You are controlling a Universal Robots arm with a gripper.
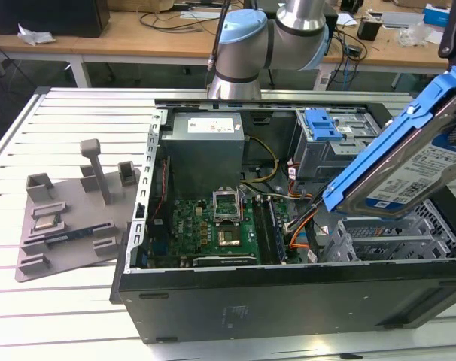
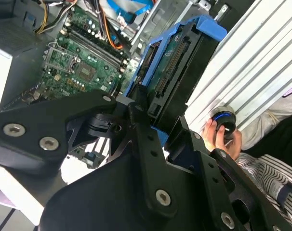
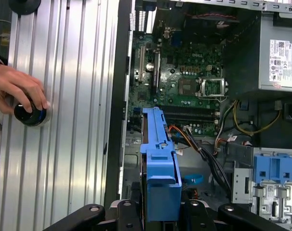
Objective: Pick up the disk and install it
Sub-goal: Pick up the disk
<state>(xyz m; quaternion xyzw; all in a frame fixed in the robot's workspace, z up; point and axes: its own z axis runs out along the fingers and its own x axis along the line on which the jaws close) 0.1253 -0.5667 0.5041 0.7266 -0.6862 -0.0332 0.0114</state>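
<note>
Carrying step: the gripper (image 2: 153, 122) is clamped on one end of the disk (image 1: 408, 162), held tilted in the air above the drive cage (image 1: 397, 235) of the open computer case (image 1: 288, 301). Seating is not yet done. It would probably call for levelling the disk with the cage's opening.

Silver-grey arm (image 1: 288, 41) with light-blue joint caps (image 1: 243, 26), black cable (image 1: 219, 30) alongside, black gripper (image 2: 160, 120) links with silver screws (image 2: 163, 197)

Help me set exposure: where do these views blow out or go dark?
Second wrist view: the table beside the disk is washed out, the claw a dark silhouette. Exterior view: the white table top is blown out, with glare at the front edge. First wrist view: the computer case goes dark in places inside.
</note>
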